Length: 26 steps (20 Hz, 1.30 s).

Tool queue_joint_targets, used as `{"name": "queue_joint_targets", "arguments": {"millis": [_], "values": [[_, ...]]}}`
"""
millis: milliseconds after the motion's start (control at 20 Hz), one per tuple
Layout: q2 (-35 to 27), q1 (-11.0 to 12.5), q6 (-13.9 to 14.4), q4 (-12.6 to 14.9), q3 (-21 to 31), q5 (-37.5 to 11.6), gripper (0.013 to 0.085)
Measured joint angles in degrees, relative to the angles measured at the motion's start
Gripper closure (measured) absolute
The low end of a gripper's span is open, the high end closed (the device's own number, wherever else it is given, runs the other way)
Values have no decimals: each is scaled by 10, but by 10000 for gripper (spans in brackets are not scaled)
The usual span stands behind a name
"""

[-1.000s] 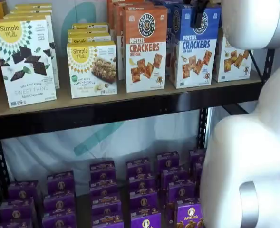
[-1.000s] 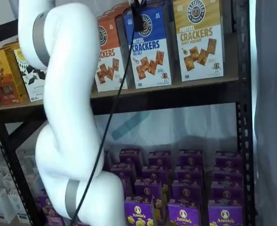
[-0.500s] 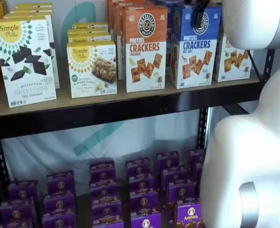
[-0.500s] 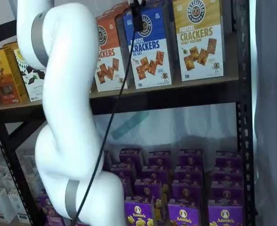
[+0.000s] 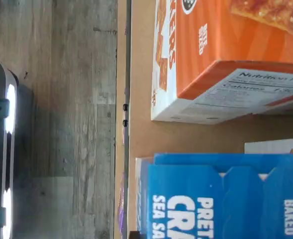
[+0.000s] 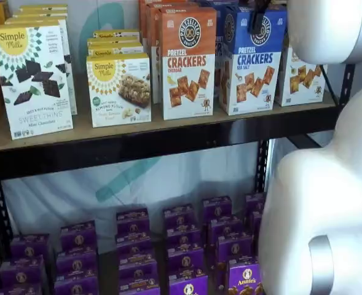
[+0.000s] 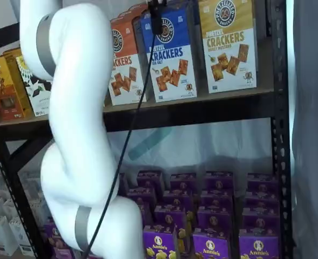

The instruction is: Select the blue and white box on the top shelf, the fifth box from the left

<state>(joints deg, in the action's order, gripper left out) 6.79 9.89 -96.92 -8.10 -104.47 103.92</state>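
The white arm (image 6: 328, 184) stands nearest to the cameras, smooth and rounded, with a grey band near its base. It reaches up to the top shelf (image 6: 168, 138), a tan wooden board with a black metal front rail, probably because the wanted box stands there.

The gripper (image 6: 257, 18) hangs at the upper front of the blue and white box (image 6: 252, 58), and a thin black cable (image 7: 127, 135) falls from it. In both shelf views one black finger lies over the round logo on the front face of this box. The other finger is hidden, so it cannot be told if the jaws are clamped on the box or only placed around its top. The box looks a little tilted, which suggests a grip, but this is only a judgement.

The blue and white box is tall cardboard with flat matte faces and sharp edges. Its folded blue top flaps show in the wrist view (image 5: 221, 199). Just beside it stands the orange box (image 6: 188, 61), of the same shape. On its other side stands the yellow-topped box (image 7: 229, 46). Below the top shelf, purple boxes (image 6: 181, 246) lie in rows.
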Motion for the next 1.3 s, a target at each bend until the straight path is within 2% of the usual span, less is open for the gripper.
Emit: {"name": "queue_joint_targets", "arguments": {"millis": [150,200,750,950,1300], "values": [[5,1,0,-3,8,-5,290],[6,2,0,-6,10,-7,330],[7,3,3,-11,-2,11,330],[29,3,4,-15,19,2,330],[78,1,9,-17,54,20,330]]}}
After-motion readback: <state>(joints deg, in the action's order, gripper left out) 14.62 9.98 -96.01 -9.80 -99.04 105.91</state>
